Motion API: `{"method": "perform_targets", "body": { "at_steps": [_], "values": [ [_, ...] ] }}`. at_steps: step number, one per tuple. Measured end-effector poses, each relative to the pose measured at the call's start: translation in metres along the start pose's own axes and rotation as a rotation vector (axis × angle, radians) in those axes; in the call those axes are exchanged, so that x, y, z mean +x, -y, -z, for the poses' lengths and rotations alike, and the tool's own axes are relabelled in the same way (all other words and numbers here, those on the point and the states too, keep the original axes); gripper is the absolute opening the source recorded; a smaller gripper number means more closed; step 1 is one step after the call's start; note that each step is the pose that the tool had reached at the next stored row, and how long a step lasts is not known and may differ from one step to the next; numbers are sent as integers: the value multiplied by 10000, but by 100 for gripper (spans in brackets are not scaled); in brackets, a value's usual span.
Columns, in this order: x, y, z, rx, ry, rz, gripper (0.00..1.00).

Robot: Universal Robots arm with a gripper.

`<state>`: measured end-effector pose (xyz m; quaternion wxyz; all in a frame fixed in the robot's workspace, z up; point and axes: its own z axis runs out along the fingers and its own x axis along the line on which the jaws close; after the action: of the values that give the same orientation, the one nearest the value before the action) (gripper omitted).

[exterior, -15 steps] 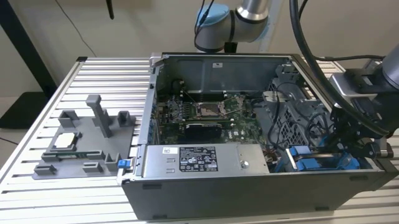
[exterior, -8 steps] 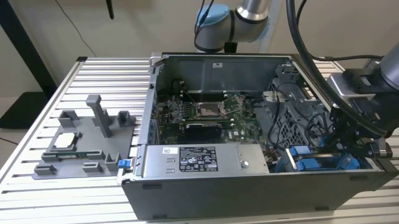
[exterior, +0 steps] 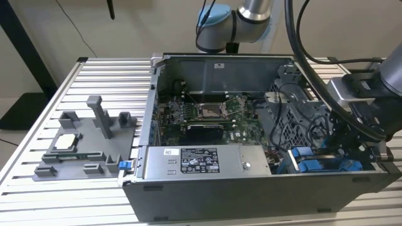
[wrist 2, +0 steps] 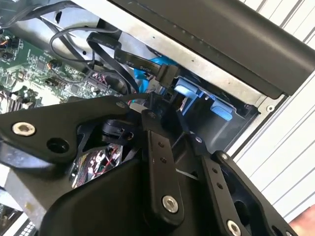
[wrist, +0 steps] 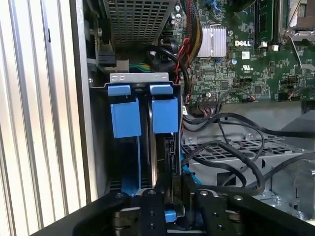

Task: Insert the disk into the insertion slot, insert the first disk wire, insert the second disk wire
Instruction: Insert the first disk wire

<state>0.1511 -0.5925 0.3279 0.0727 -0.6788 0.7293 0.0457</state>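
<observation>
Hard to make out the tips of the gripper (wrist: 173,196) (own linkage in the way in both wrist views). Seems to be letting go of the disk (wrist: 165,157), edge-on, straight ahead between its links. Reaches into the insertion slot (wrist: 142,77) just ahead, beneath 2 blue tabs (wrist: 165,114).
</observation>
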Motion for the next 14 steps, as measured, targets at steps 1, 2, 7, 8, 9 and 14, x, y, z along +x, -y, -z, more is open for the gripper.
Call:
{"method": "perform_targets", "body": {
  "at_steps": [1,2,7,8,9,14],
  "values": [
    [-2,-1,12,0,7,0,100],
    [-4,-1,30,-2,16,0,100],
    [-25,1,149,-4,56,-2,100],
    [-27,1,166,-4,59,-2,100],
    [-30,2,181,-4,59,-2,100],
    [-41,4,248,-4,58,-2,100]
  ]
}}
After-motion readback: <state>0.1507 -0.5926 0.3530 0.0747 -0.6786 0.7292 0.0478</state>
